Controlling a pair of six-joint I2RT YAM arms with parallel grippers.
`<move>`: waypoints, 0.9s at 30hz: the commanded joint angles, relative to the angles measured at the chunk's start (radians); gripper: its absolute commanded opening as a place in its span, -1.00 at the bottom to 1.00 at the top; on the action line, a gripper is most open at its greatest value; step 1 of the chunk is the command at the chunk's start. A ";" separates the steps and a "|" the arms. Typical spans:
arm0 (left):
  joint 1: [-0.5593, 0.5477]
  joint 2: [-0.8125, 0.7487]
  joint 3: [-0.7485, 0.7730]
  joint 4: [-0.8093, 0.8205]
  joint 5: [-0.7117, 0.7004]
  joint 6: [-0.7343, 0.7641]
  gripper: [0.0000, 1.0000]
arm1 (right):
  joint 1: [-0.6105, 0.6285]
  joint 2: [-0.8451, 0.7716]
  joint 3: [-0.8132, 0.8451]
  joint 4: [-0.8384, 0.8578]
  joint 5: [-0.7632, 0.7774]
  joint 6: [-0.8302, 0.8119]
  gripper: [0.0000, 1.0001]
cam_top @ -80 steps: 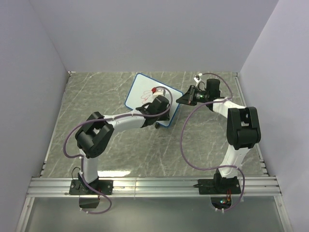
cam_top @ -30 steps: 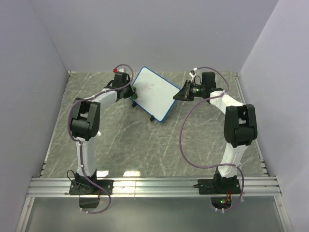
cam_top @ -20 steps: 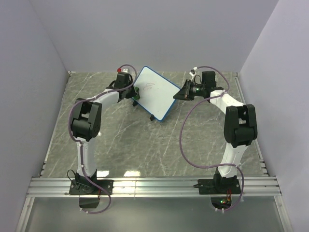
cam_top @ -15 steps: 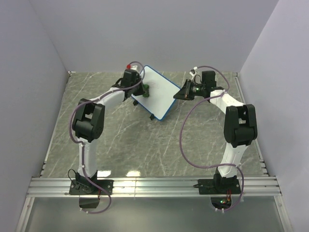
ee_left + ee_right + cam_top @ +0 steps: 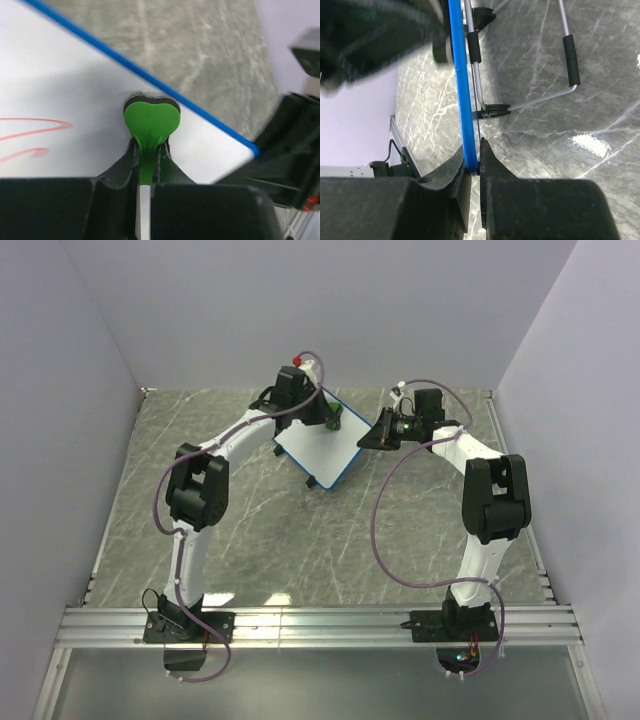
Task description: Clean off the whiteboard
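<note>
The whiteboard point(image 5: 318, 445), white with a blue frame, is held tilted off the table at the back middle. My right gripper point(image 5: 372, 438) is shut on its right edge; the right wrist view shows the blue frame point(image 5: 461, 90) pinched between the jaws point(image 5: 475, 167). My left gripper point(image 5: 322, 415) is shut on a small green eraser point(image 5: 151, 120), pressed against the board's face point(image 5: 60, 80) near its upper right corner. Red scribble point(image 5: 35, 127) remains on the board to the left of the eraser. The eraser shows as a green spot in the top view point(image 5: 335, 420).
The board's wire stand with black sleeves point(image 5: 568, 55) hangs behind it over the grey marble table point(image 5: 250, 530). Walls close the table at the back and both sides. A metal rail point(image 5: 320, 625) runs along the near edge.
My left gripper with the eraser has swept rightward across the board, from its left edge to near its upper right corner. The right gripper keeps holding the board, which stays about where it was.
</note>
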 commanded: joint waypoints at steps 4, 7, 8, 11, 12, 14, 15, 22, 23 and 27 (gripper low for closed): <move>0.156 0.117 -0.007 -0.067 -0.079 0.000 -0.99 | 0.033 0.000 0.007 -0.081 0.001 -0.013 -1.00; 0.188 0.210 0.127 -0.186 -0.110 0.029 -0.99 | 0.033 0.001 -0.006 -0.080 0.002 -0.016 -1.00; 0.191 0.229 0.162 -0.211 -0.114 0.039 -0.99 | 0.031 0.001 -0.007 -0.078 0.001 -0.016 -1.00; 0.193 0.242 0.197 -0.245 -0.137 0.067 -0.99 | 0.031 0.006 -0.006 -0.077 -0.001 -0.013 -1.00; 0.193 0.234 0.173 -0.230 -0.139 0.066 -0.99 | 0.033 0.006 -0.003 -0.078 -0.001 -0.013 -1.00; 0.193 0.214 0.141 -0.213 -0.140 0.061 -0.99 | 0.033 0.009 0.007 -0.080 -0.003 -0.013 -1.00; 0.193 0.208 0.113 -0.204 -0.131 0.058 -0.99 | 0.031 0.010 0.010 -0.081 -0.003 -0.012 -1.00; 0.162 0.154 0.079 -0.165 -0.062 0.046 -0.99 | 0.033 0.012 -0.001 -0.071 -0.006 -0.004 -1.00; 0.142 0.156 0.096 -0.177 -0.064 0.047 -0.99 | 0.033 0.012 -0.003 -0.068 -0.006 -0.004 -1.00; 0.076 0.146 0.148 -0.198 -0.082 0.035 -0.99 | 0.031 0.009 -0.007 -0.065 -0.006 -0.003 -1.00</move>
